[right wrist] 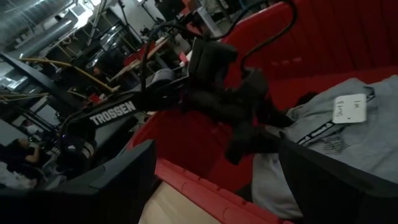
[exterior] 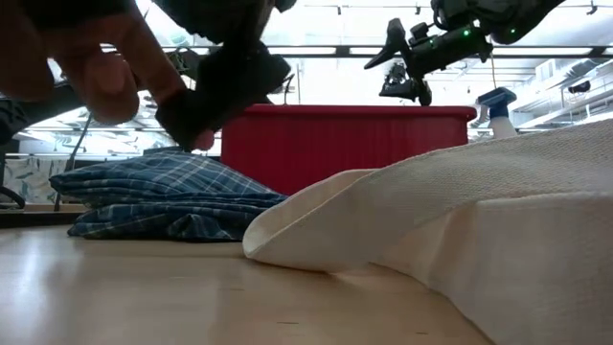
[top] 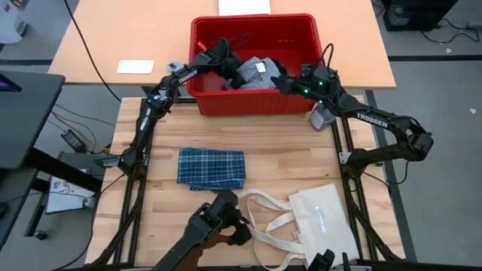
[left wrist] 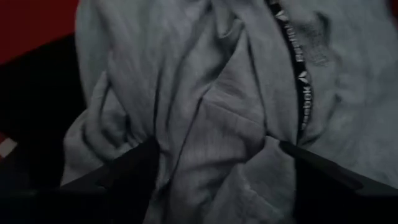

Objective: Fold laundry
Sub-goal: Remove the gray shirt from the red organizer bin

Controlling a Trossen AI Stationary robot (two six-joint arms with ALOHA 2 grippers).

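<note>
Left gripper over the bin's laundry

We see the left gripper [left wrist: 214, 155] spread over the grey garment [left wrist: 205, 106] inside the red bin [top: 256, 102], arm stretched forward; the right gripper [top: 280, 83] hovers spread at the bin's other side.

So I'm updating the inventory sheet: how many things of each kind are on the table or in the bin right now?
Garments: at least 3, a folded plaid piece, a grey piece and a black piece
Red bins: 1
Tote bags: 1
Spray bottles: 1
Total: at least 6
</note>
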